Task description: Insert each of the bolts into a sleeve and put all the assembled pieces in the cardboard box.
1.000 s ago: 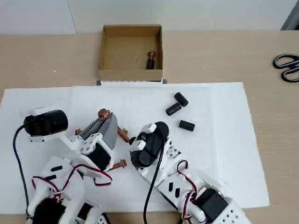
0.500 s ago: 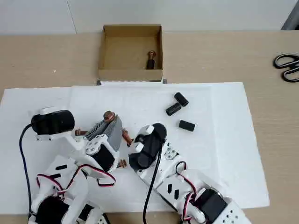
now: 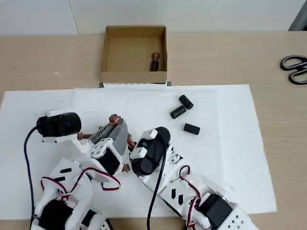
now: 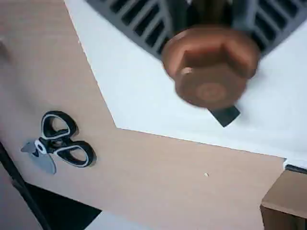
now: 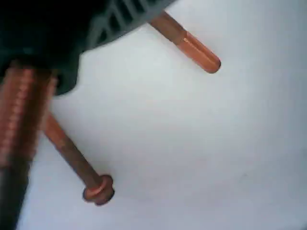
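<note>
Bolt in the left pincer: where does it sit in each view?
High view: bolt, head up, at the left pincer tip, left of centre.
Left wrist view: its hex head between the ribbed jaws.
Right wrist view: cannot tell; a blurred threaded shaft may be it.
Shared landmark: white paper sheet.

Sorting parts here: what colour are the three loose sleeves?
The sleeves are black, clearest in high view.

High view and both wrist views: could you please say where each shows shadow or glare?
High view: even light, only soft shadows on the white paper, no glare. Left wrist view: a dull sheen on the bolt head. Right wrist view: the loose bolt throws just a faint shadow on the paper.
</note>
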### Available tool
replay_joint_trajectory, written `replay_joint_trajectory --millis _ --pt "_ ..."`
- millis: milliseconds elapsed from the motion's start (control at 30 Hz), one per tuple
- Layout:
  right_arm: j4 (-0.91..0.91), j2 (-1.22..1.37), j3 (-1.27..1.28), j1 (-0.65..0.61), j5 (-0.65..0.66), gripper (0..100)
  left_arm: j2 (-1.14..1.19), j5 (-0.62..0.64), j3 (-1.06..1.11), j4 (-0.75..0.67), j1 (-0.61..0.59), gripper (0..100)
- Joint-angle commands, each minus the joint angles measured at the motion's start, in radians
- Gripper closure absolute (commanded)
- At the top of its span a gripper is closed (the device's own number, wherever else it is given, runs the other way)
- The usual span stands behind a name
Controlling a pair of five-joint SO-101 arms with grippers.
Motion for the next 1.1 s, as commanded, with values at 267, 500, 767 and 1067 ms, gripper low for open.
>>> replay_joint_trajectory --millis 267,500,767,1067 --pt "-0.035 -0.010 -0.044 0.024 -0.002 99.5 -0.006 -0.118 -0.062 0.192 0.149 99" --pt "-0.056 -0.010 -0.074 0.045 -0.002 99.5 -0.005 -0.147 -0.045 0.285 0.204 99" --pt "-0.061 -0.010 -0.074 0.056 0.040 99.5 -0.005 -0.244 0.008 0.278 0.203 99" --pt "-0.054 -0.010 -0.072 0.056 0.038 99.5 -0.008 -0.244 0.004 0.284 0.196 83"
